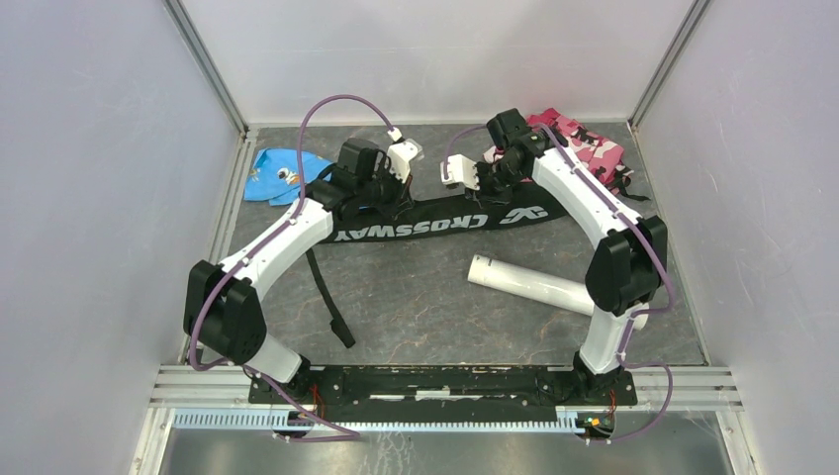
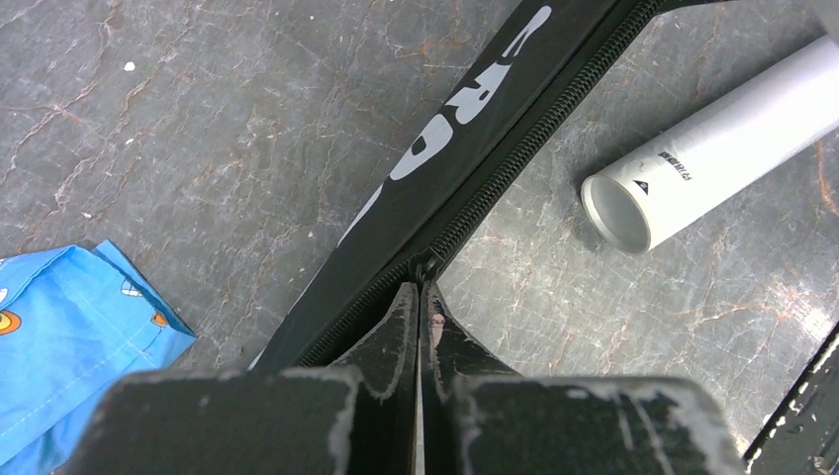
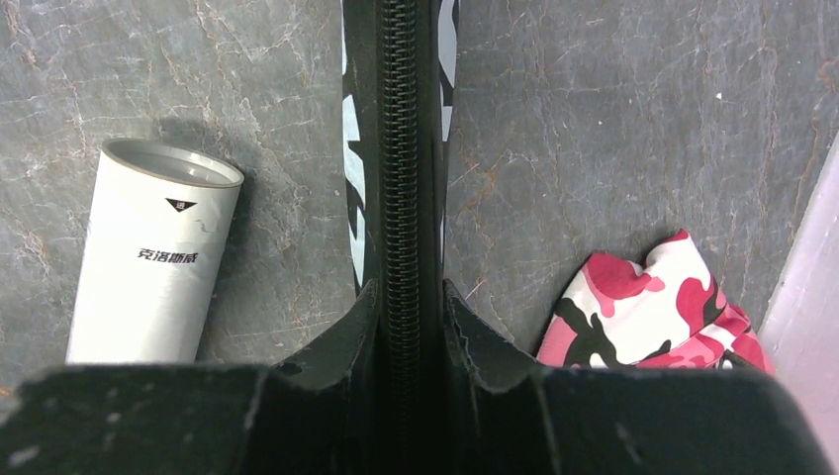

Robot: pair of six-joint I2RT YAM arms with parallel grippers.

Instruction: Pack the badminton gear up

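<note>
Right now my left fingers (image 2: 422, 294) are clenching together on the zipper pull (image 2: 427, 265) of the black CROSSWAY racket bag (image 1: 445, 222). My right fingers (image 3: 409, 287) are gripping the bag's zippered edge, one finger on each side of the line of teeth.

The bag is lying across the far half of the bench (image 1: 416, 312), running from left to right. The white tube (image 1: 529, 285) is lying on its side nearer and to the right, apart from the bag, with its open end pointing left.

Only the wrist views are showing these grips. From above, my wrists are hiding the fingertips. The left wrist view is catching the tube's open mouth and a corner of the blue cloth (image 2: 69, 336), which is lying just beside the bag. The right wrist view is showing the pink camouflage cloth (image 3: 658, 317) lying to the right of the bag, and small dark print on the tube wall.

Only the top view is taking in the whole bag. It is showing the blue cloth at the far left, the pink one in the far right corner, and a black strap (image 1: 326, 292) trailing from the bag toward the near edge.
</note>
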